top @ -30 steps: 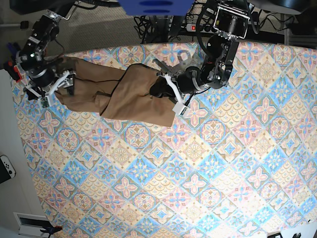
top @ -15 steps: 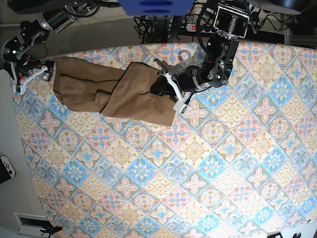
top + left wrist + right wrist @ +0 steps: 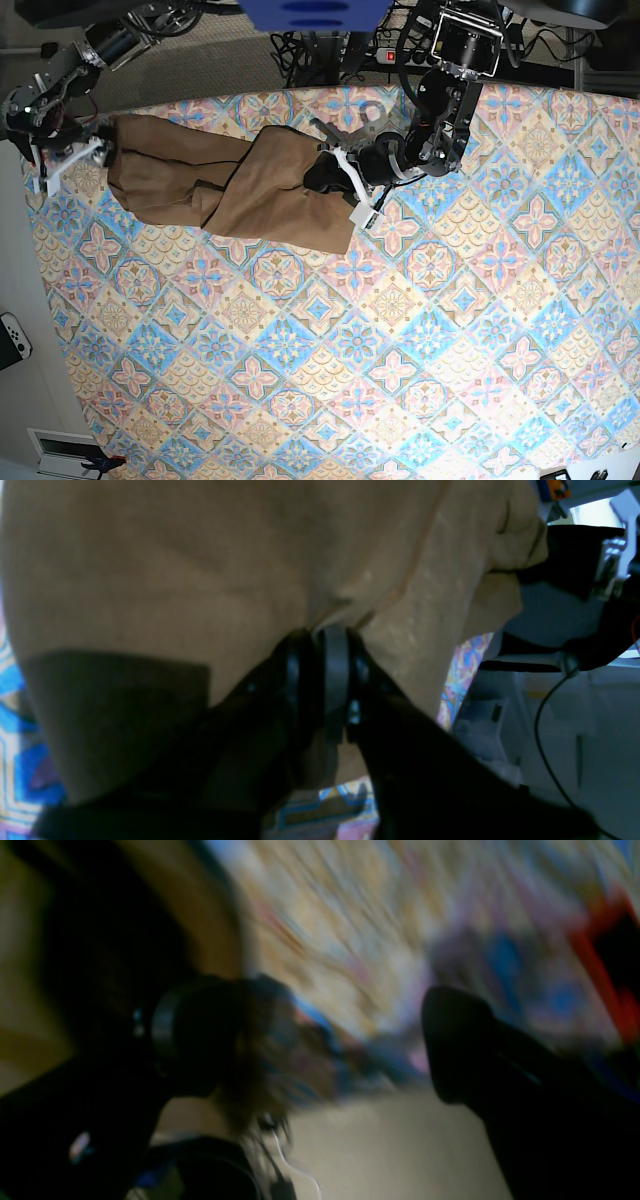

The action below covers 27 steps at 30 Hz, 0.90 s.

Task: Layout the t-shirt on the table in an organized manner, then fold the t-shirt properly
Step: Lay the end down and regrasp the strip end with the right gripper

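My right gripper (image 3: 70, 155) has moved away from above the t-shirt (image 3: 235, 185) since a second ago. Back then it hung over the cloth's end; now it hangs just off that end, at about 9 o'clock from the shirt, with its jaws wide apart and nothing in them. Its own camera is very blurry. The end of the shirt near it lies as before, only less hidden.

My left gripper (image 3: 325, 680) has not moved. It stays pinched on a fold of the tan cloth, at about 3 o'clock on the shirt.

The shirt lies bunched and twisted across the table (image 3: 400, 350), up near the 11 o'clock part of it. The table has a cover with blue, pink and cream flower tiles. Past its far edge at 12 o'clock I see black cables (image 3: 320, 45) on the floor.
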Each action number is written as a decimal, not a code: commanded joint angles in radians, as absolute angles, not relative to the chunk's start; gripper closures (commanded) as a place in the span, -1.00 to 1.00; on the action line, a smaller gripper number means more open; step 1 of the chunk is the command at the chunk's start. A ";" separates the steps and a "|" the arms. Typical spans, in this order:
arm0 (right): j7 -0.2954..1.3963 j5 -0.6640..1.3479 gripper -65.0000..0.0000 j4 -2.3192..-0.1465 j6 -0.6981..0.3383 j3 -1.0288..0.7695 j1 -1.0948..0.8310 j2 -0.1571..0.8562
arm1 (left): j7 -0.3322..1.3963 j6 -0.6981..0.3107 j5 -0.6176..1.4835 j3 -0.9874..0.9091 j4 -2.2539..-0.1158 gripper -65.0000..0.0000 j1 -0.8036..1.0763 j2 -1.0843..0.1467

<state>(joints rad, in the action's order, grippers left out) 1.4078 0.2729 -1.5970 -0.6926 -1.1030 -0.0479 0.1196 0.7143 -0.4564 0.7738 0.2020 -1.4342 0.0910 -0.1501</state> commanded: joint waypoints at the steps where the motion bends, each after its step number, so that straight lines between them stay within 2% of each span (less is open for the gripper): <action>1: 1.396 0.300 -0.75 -1.620 -0.698 -1.096 -0.038 0.137 | 0.708 -0.464 0.786 0.200 -1.449 0.81 0.079 -0.148; 7: 1.396 0.337 -0.75 -1.616 -0.698 -1.082 -0.031 0.137 | 0.710 -0.464 0.786 0.200 -1.449 0.81 0.079 -0.148; 18: 1.396 0.837 -0.75 -1.520 -0.698 -1.084 -0.033 0.143 | 0.711 -0.464 0.786 0.200 -1.449 0.81 0.079 -0.148; 27: 1.396 0.785 -0.75 -1.369 -0.698 -1.086 -0.039 0.174 | 0.713 -0.464 0.786 0.199 -1.449 0.81 0.079 -0.148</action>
